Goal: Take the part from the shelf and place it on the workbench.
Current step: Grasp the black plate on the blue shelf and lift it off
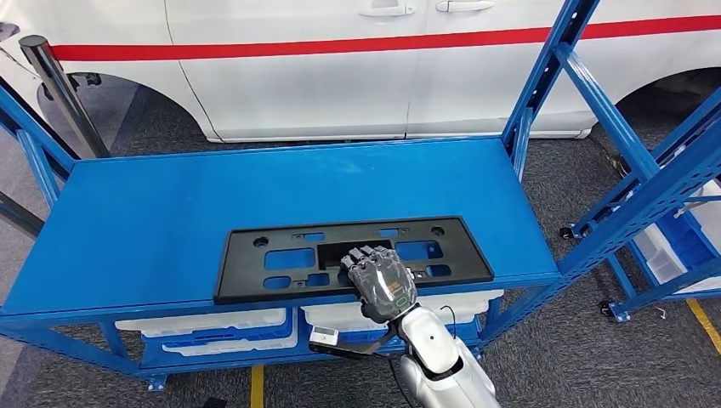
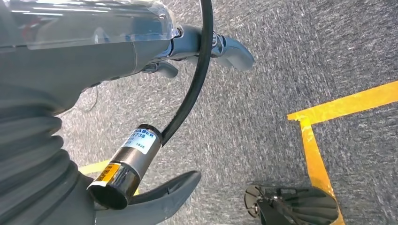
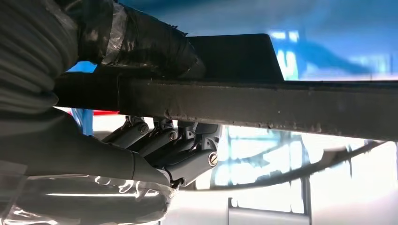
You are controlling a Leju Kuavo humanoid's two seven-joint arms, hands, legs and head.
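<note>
Right hand (image 1: 383, 280) clamped on the near edge of the black part (image 1: 349, 256), back of the hand up in the head view, fingertips hidden beyond the part's rim. In the right wrist view, thumb wrapped in dark tape (image 3: 136, 40) on one face of the edge, darker fingers (image 3: 187, 154) curled against the other; rest of the part cut off or blurred there. Left hand (image 2: 206, 51) hanging over grey carpet, fingers loosely apart with nothing in them, largely hidden behind its own grey cover and a black cable (image 2: 197, 75).

Part: long flat black plastic panel with rectangular cut-outs and small round holes, held tilted up off the blue counter (image 1: 170, 204) near its front edge, right end angled slightly away. White trays (image 1: 212, 327) on the level below, mostly hidden. White car (image 1: 340, 68) behind, cut off by the frame.
</note>
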